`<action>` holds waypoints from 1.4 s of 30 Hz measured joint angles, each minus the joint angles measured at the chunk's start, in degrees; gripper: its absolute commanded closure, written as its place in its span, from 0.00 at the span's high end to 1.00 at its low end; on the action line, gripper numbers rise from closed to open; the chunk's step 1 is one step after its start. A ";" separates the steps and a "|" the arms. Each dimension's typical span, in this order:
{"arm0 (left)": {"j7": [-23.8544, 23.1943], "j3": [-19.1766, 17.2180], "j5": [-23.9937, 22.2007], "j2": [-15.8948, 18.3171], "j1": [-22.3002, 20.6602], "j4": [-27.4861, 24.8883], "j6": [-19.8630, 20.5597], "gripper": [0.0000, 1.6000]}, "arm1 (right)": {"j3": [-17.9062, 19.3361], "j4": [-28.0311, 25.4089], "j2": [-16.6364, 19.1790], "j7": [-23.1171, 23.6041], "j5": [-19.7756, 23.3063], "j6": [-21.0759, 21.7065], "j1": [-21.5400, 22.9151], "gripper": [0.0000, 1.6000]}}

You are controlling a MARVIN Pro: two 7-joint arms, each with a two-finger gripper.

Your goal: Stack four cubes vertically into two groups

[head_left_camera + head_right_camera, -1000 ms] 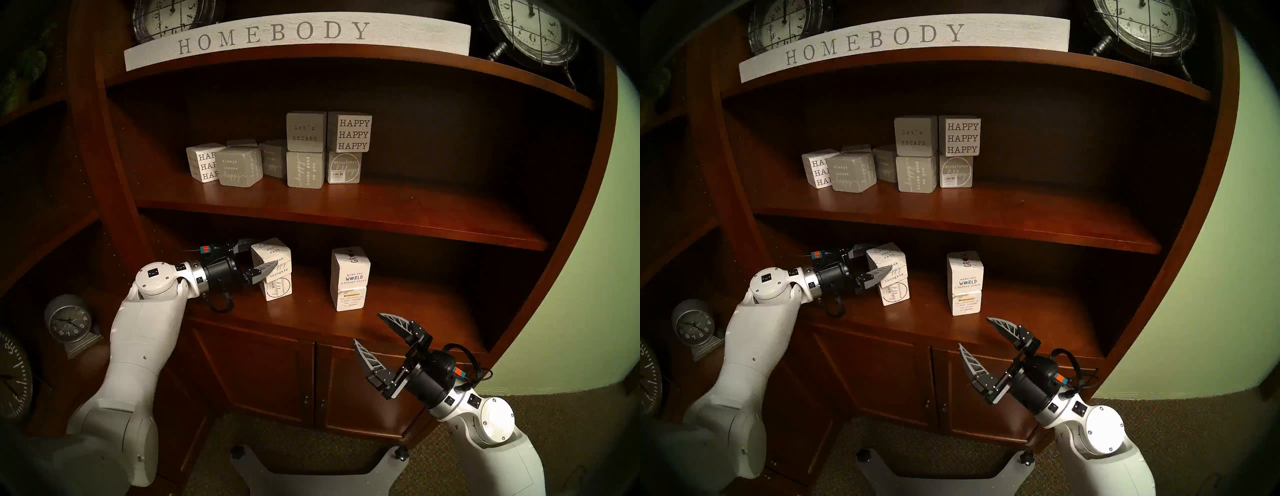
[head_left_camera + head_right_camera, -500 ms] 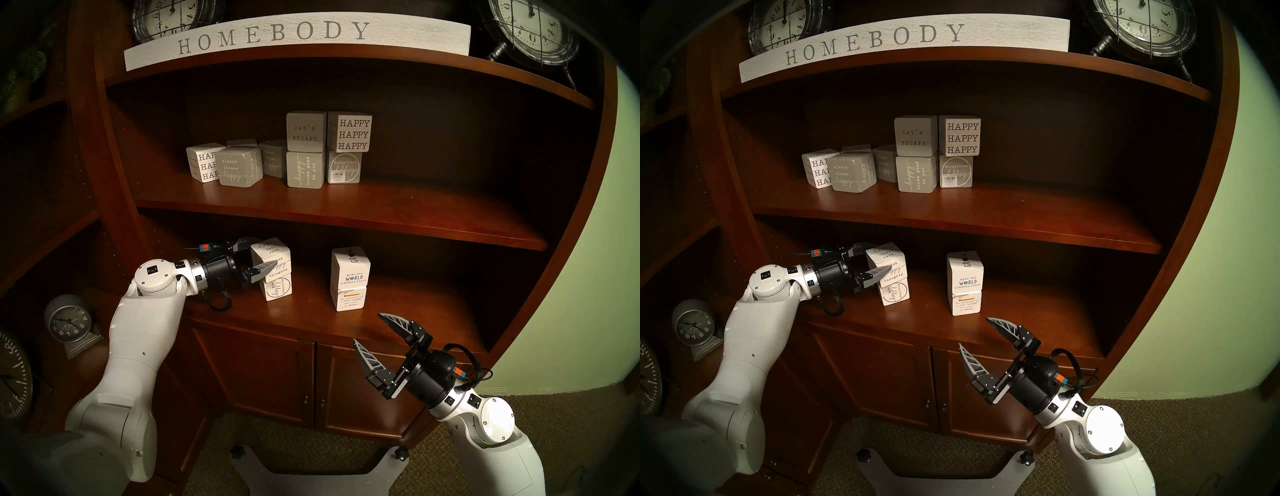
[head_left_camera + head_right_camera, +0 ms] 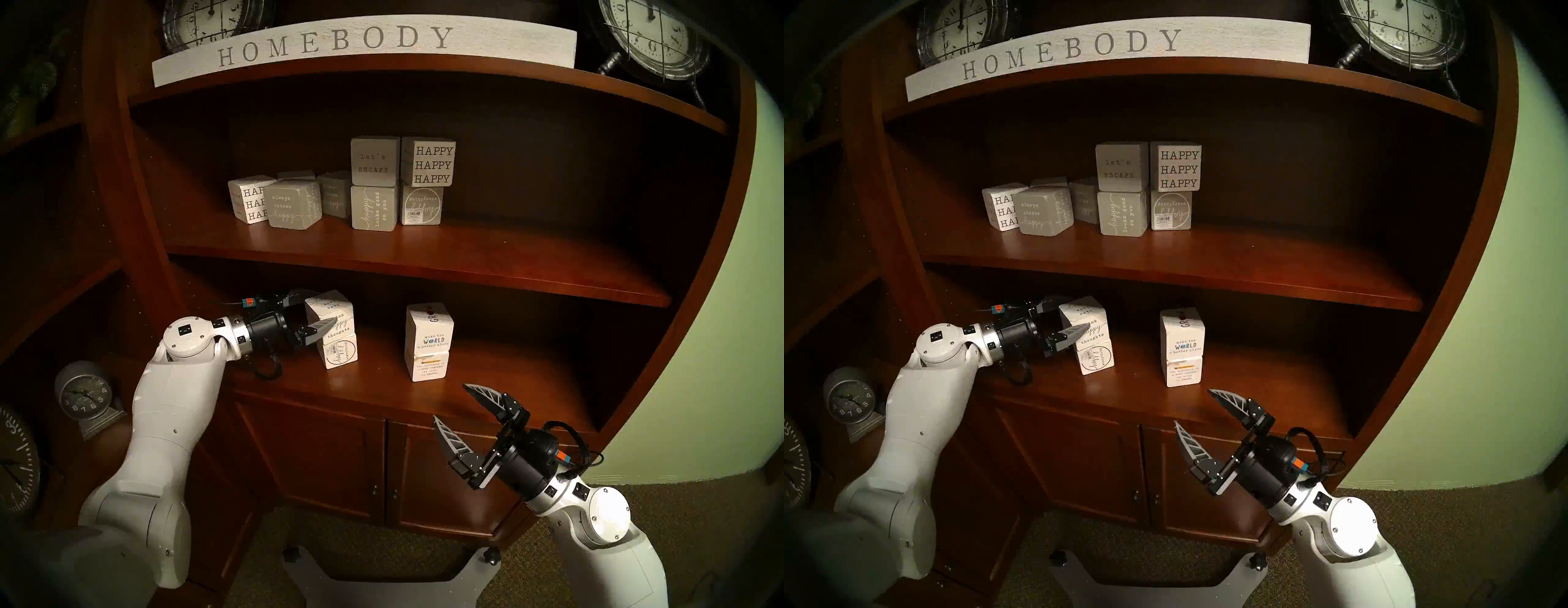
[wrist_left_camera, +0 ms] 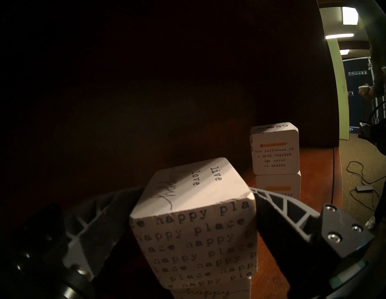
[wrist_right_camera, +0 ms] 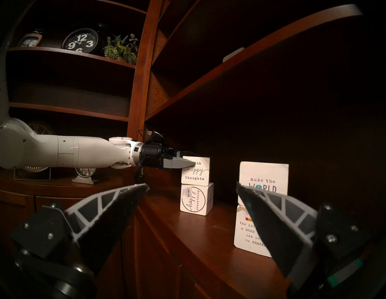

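Two stacks of white cubes stand on the lower shelf (image 3: 382, 397). On the left, a tilted "think happy thoughts" cube (image 3: 341, 309) (image 5: 196, 171) rests on a "happy everything" cube (image 3: 341, 353) (image 5: 194, 199). My left gripper (image 3: 326, 310) (image 4: 198, 190) is open, one finger on each side of the upper cube; the near finger (image 4: 277, 208) touches its corner. On the right, a "GROW" cube (image 3: 428, 327) (image 4: 273, 152) sits squarely on a second one (image 3: 429, 365) (image 5: 248, 231). My right gripper (image 3: 449, 401) (image 5: 192, 184) hangs open and empty in front of that stack.
The shelf above (image 3: 424, 263) hangs low over both stacks and carries several grey and white lettered blocks (image 3: 373, 187). A "HOMEBODY" sign (image 3: 335, 42) and clocks stand on top. Cabinet doors (image 3: 331, 458) lie below, a small clock (image 3: 82, 395) at the left.
My left arm has drawn back slightly to the left, and the upper happy cube has shifted a little with it. The right arm has not moved.
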 measured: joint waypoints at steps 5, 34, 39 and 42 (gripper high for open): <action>-0.28 -0.06 -0.12 0.03 -0.06 0.09 -0.18 1.00 | 0.02 0.00 -0.03 0.04 -0.01 0.01 0.00 1.00; -0.93 -1.47 -0.57 -0.05 -0.23 -1.77 -0.95 1.00 | 0.15 0.00 -0.22 0.23 -0.09 0.06 0.00 1.00; -0.87 -1.88 -0.66 -0.06 0.07 -2.82 -0.79 1.00 | 0.17 0.00 -0.25 0.26 -0.10 0.07 0.00 1.00; -0.38 -2.45 -0.69 -0.05 0.73 -4.22 -0.18 1.00 | 0.19 0.00 -0.28 0.28 -0.12 0.08 0.00 1.00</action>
